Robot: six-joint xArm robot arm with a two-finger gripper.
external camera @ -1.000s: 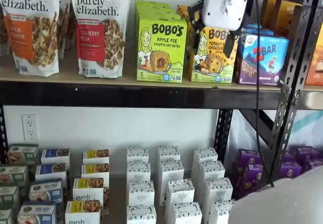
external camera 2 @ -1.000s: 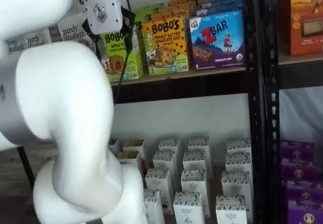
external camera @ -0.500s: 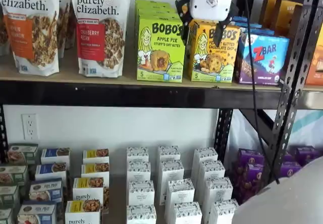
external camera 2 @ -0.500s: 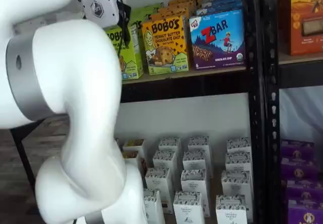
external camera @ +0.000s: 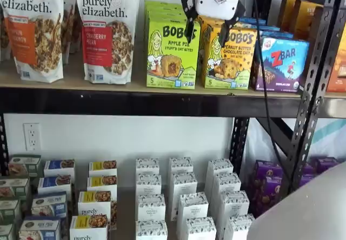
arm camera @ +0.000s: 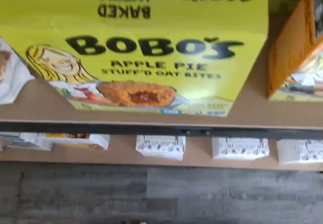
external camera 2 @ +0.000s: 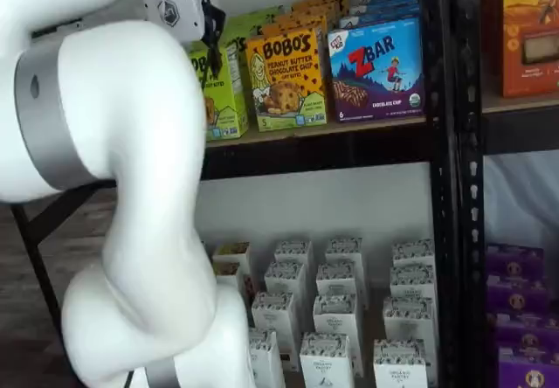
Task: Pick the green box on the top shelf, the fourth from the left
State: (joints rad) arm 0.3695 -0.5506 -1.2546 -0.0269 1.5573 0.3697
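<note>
Green box [external camera: 173,45] stands upright at the front edge of the top shelf [external camera: 135,102], just beside the orange box [external camera: 230,53] on one side and near the granola bag [external camera: 107,30] on the other; more green cartons are lined up behind it; note that the gripper [external camera: 206,30] hangs in front of the shelf, up level with the top of the cartons, and is roughly lined up with the green box; you would therefore judge that the coming move needs little sideways shift before any advance; the box's long axis runs vertically, its broad printed face toward you; the fingers stand apart with a plain gap between them and hold nothing; one black finger overlaps the green box's near edge in a shelf view, but you cannot tell whether it touches; in the wrist view the green box [arm camera: 146,57] fills most of the frame, lime-green, printed BOBO'S APPLE PIE with a cartoon blonde girl and a pastry; the carton looks clean and undented.
</note>
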